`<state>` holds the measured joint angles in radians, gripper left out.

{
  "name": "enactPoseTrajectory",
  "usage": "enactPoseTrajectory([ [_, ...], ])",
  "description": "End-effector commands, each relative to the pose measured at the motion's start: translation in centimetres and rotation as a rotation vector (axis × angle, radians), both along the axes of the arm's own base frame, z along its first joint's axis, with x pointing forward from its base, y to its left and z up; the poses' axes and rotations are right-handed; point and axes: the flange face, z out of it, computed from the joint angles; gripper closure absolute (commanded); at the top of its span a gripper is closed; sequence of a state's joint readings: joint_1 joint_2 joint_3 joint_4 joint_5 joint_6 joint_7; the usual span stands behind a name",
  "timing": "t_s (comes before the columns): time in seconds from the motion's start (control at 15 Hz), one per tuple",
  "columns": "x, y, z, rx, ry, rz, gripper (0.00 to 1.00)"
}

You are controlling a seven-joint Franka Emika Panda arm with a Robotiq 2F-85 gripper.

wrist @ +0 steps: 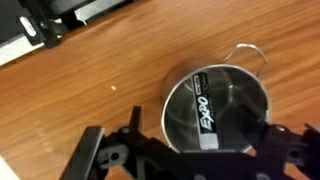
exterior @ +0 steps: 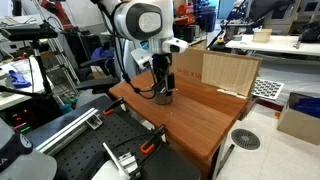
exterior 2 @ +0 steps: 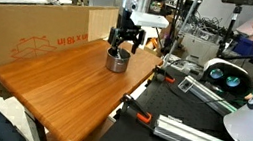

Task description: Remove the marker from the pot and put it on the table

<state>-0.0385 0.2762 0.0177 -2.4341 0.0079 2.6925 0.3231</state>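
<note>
1. The gripper [wrist: 186,152] hangs above the pot, jaws spread wide, holding nothing.
2. The marker [wrist: 204,112] lies inside the pot [wrist: 242,112], slanting across its dark floor.
3. The pot stands on the table [exterior 2: 72,98] — near the far edge, beside a cardboard panel [exterior 2: 31,31].

Bright, even light; soft glare on the table [exterior 2: 64,81]; wrist view blurred.
</note>
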Motion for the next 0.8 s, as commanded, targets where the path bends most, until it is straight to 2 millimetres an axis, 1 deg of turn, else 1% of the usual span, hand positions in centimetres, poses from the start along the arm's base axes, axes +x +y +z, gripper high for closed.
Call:
enactPoseTrajectory([
  [0.0, 0.9, 0.2, 0.3, -0.008, -0.014, -0.006, 0.0],
  [0.33, 1.3, 0.7, 0.8, -0.022, -0.019, -0.009, 0.0],
  [0.73, 2.1, 1.8, 1.9, -0.046, -0.061, -0.025, 0.0],
])
